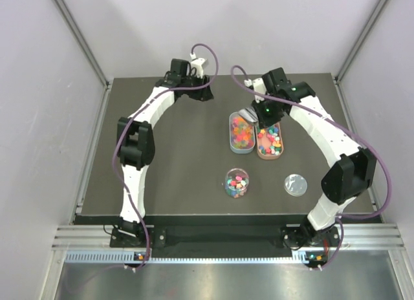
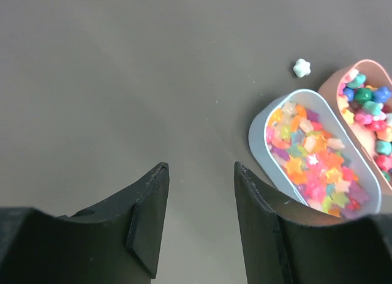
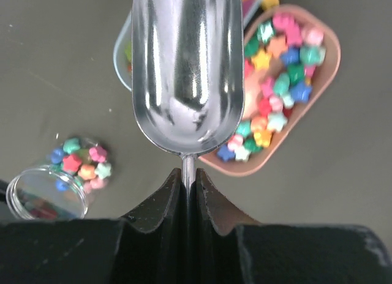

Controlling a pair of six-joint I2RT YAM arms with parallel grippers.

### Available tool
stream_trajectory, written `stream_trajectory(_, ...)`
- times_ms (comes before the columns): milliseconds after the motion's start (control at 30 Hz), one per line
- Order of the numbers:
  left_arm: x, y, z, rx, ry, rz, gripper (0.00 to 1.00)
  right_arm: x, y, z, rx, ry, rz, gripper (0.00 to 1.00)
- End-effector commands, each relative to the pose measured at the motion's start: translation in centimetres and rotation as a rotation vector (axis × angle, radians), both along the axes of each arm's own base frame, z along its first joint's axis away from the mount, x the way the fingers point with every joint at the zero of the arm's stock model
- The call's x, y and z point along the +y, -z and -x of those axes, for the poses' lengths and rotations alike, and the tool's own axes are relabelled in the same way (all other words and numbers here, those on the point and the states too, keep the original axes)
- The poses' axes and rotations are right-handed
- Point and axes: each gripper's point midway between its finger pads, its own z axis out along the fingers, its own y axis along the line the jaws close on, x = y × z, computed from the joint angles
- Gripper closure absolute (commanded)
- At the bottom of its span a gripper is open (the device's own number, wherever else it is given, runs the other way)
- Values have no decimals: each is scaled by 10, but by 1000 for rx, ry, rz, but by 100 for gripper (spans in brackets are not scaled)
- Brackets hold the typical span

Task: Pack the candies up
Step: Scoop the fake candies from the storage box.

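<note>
The candies lie in two oval trays: translucent ones in the pale blue tray (image 1: pixel 240 133) (image 2: pixel 260 134), opaque ones in the pink tray (image 1: pixel 269 141) (image 3: pixel 327 70). More candies fill the bottom of a clear round cup (image 1: pixel 237 182) (image 3: pixel 58 180). One pale candy (image 2: pixel 301 67) lies loose on the table beside the trays. My right gripper (image 3: pixel 189 174) (image 1: pixel 257 112) is shut on the thin handle of a shiny scoop (image 3: pixel 187 70). The scoop is empty and hovers over the two trays. My left gripper (image 2: pixel 199 168) (image 1: pixel 206 93) stands open over bare table left of the blue tray.
A clear round lid (image 1: pixel 295 183) lies flat to the right of the cup, near the front of the dark table (image 1: pixel 174 158). Light walls enclose the table on three sides.
</note>
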Motion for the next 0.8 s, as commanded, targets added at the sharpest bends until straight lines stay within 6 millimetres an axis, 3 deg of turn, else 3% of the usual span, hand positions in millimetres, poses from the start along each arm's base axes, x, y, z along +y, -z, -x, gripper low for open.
stream_trajectory(0, -24, -24, -16, -100, 10, 30, 48, -12, -2, 17, 108, 154, -39, 100)
stream_trajectory(100, -37, -26, -18, -124, 21, 31, 48, -4, -10, 24, 135, 183, -82, 100)
stream_trajectory(333, -51, -21, -36, -215, -2, 15, 46, 41, -11, 39, 282, 150, -241, 100)
stream_trajectory(433, -55, -7, -49, -235, -22, 12, 45, 42, 5, 46, 355, 186, -231, 100)
stream_trajectory(500, -59, -9, -55, -248, -32, 25, 45, 38, 19, 54, 407, 217, -206, 100)
stream_trajectory(767, -71, 16, -60, -245, -19, 17, 45, 29, 44, 63, 475, 281, -139, 100)
